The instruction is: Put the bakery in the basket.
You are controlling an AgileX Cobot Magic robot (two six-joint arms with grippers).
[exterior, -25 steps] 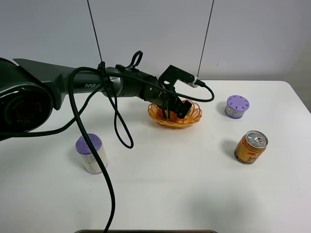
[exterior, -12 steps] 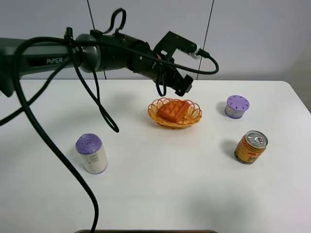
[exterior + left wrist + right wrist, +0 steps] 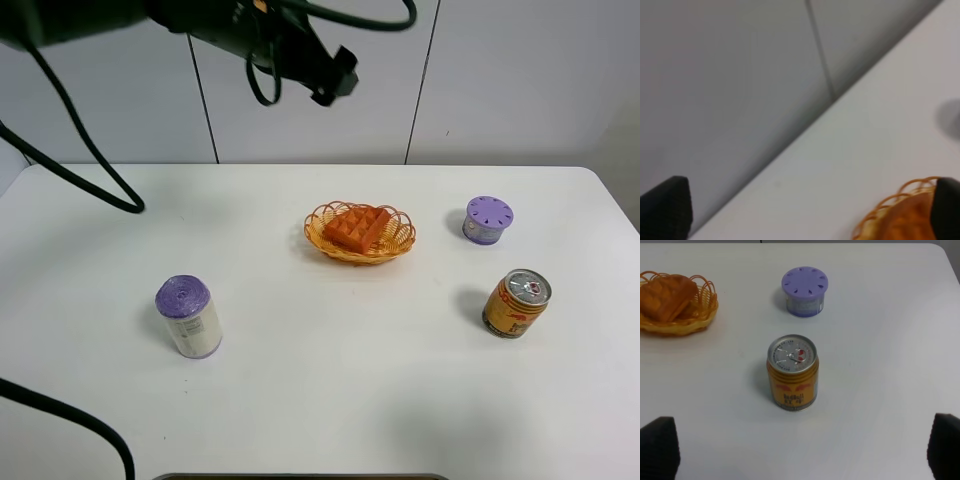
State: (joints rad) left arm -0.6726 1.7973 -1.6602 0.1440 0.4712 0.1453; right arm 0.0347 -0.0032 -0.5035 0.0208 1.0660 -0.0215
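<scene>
The bakery (image 3: 357,227), an orange-brown waffle-like wedge, lies inside the orange wicker basket (image 3: 398,240) at the table's middle back. It also shows in the right wrist view (image 3: 667,296), in the basket (image 3: 702,315). My left gripper (image 3: 333,82) is raised high above and behind the basket, in front of the wall, open and empty. The left wrist view shows its two fingertips (image 3: 667,205) spread wide, with the basket rim (image 3: 890,205) below. My right gripper (image 3: 802,447) is open and empty, with its dark fingertips (image 3: 660,445) far apart. It is out of the exterior view.
A Red Bull can (image 3: 516,303) stands at the right, also in the right wrist view (image 3: 792,372). A small purple-lidded jar (image 3: 487,219) stands behind it. A white cylinder with a purple top (image 3: 188,316) stands at the left. Black cables (image 3: 70,180) hang at the far left.
My left gripper has risen from the basket and pulled back up and to the left toward the wall. The bakery stays in the basket.
</scene>
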